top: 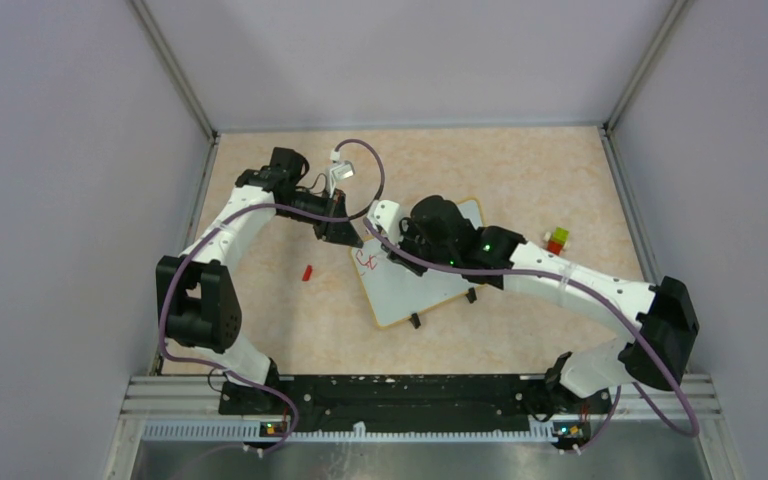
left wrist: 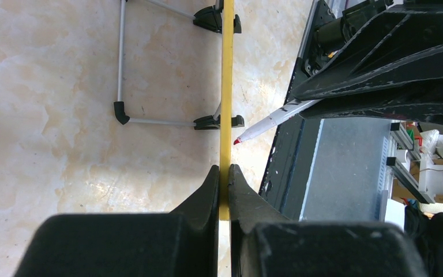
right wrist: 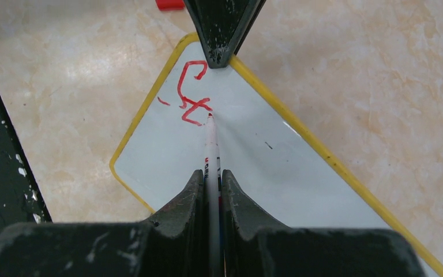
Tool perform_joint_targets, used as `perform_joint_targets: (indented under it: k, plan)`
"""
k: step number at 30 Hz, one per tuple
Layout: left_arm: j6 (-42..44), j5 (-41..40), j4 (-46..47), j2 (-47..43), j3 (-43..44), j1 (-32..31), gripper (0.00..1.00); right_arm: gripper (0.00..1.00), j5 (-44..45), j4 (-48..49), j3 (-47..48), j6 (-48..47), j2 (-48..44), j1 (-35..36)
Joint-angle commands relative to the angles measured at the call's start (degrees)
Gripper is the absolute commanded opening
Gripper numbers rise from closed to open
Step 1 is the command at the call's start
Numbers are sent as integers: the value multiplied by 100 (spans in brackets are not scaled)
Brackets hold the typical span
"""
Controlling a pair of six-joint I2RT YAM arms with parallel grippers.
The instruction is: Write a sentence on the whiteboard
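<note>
Pinching: left fingers [left wrist: 203, 193] clamp whiteboard [left wrist: 226, 104] rim | right fingers [right wrist: 187, 199] squeeze marker [right wrist: 211, 144], tip close to red lettering [right wrist: 191, 95]

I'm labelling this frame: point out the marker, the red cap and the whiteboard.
marker [right wrist: 211, 147]: right wrist view, on its white barrel.
red cap [top: 307, 271]: top view, on its middle.
whiteboard [right wrist: 277, 179]: right wrist view, on bare white surface.

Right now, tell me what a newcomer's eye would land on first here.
Red letters at the whiteboard's corner, mid-table, the marker tip at them, held in the right tool. Then the left tool pinching the board's yellow rim, and a red cap on the table left of it.
</note>
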Motion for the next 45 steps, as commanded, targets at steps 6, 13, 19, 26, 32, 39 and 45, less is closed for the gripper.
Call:
perform_joint_targets:
  k: [6,13,19,26,32,39,45]
  plan:
    - [-37,35,-41,-18,134,-38,0,0,90,268,338,-77,-4,-57]
    - [-27,26,-44,-31,124,-38,0,0,219,273,99,-138,2,-77]
    - [-38,17,-49,-23,138,-38,0,0,196,213,-127,-135,-37,-83]
    - [-45,27,-50,3,158,-38,0,0,30,93,-291,-108,-114,-55]
    - [-57,25,-36,12,151,-38,0,0,34,202,-203,-82,-94,-23]
    - [-56,-7,-38,-40,120,-38,0,0,105,321,65,-76,28,-176]
    - [-53,6,-32,-17,135,-38,0,0,103,299,180,-47,30,-330]
